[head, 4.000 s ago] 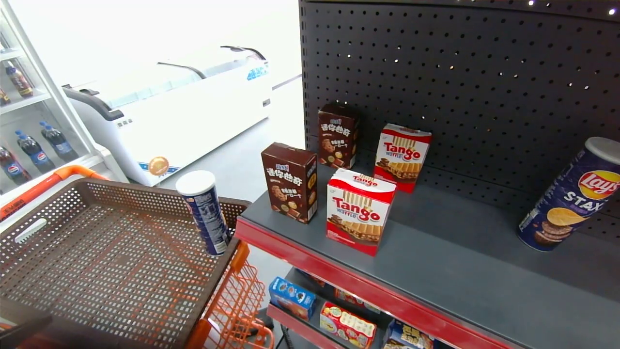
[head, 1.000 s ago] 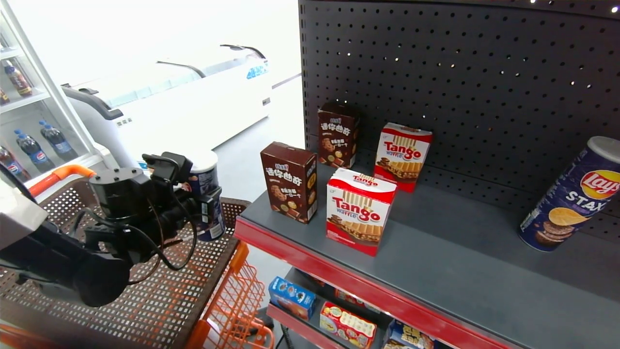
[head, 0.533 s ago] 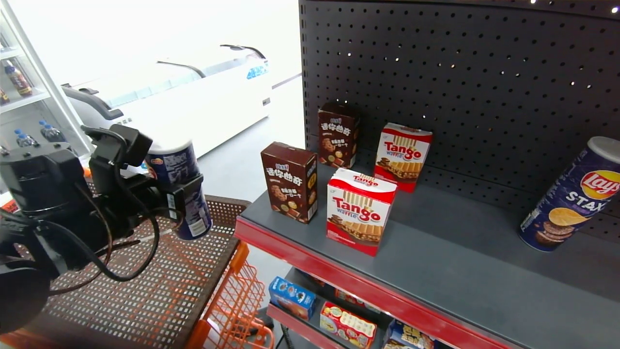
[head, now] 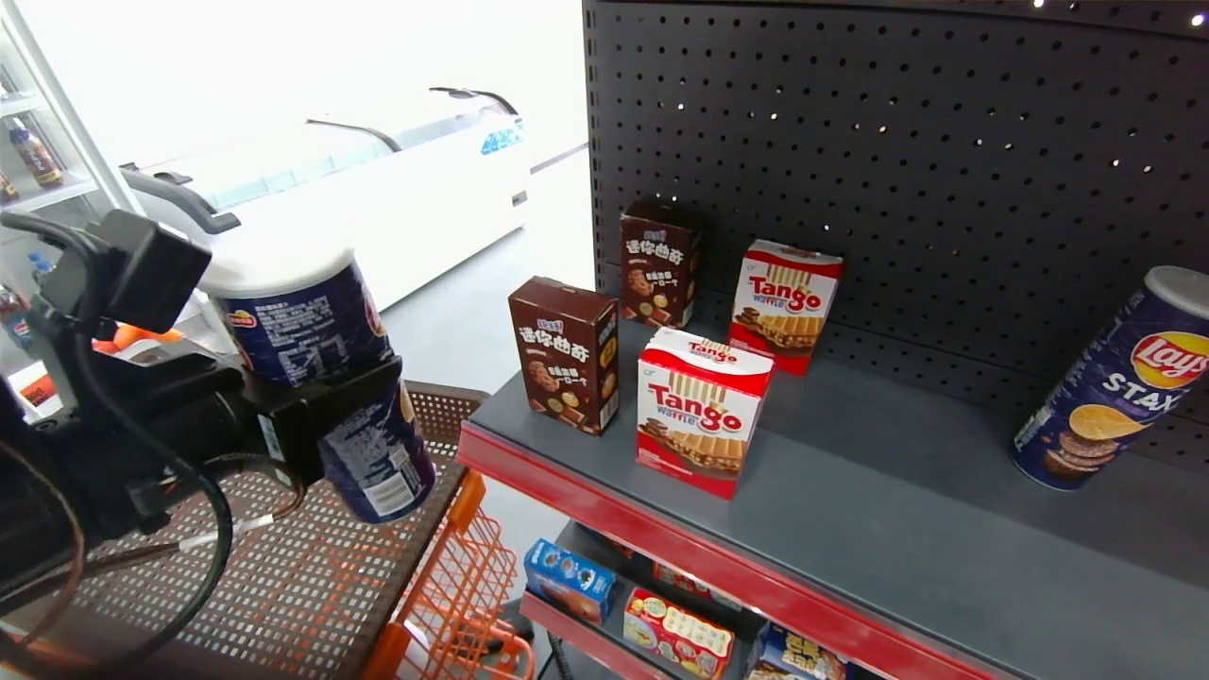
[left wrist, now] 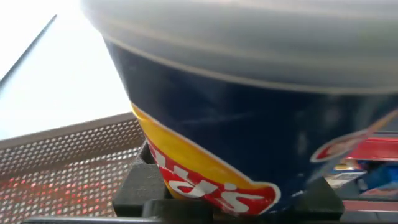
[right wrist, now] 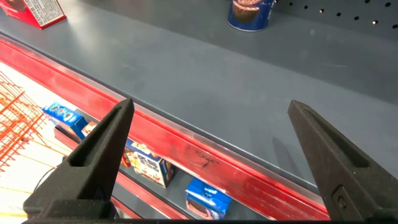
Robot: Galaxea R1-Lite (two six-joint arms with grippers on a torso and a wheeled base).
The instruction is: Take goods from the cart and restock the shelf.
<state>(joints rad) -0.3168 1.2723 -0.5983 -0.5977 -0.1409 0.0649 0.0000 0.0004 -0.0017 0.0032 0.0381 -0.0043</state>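
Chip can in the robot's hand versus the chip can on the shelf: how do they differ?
The held can hangs above the cart, clamped in the left hand; the shelf can stands free on the shelf, by the pegboard. In the head view the held can shows its small-print side, the shelf can its chip picture. Both are dark blue tubes with pale lids.

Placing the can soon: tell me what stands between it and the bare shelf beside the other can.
Brown boxes and red wafer boxes stand left on the shelf, in the straight path of the can; nothing else visible.
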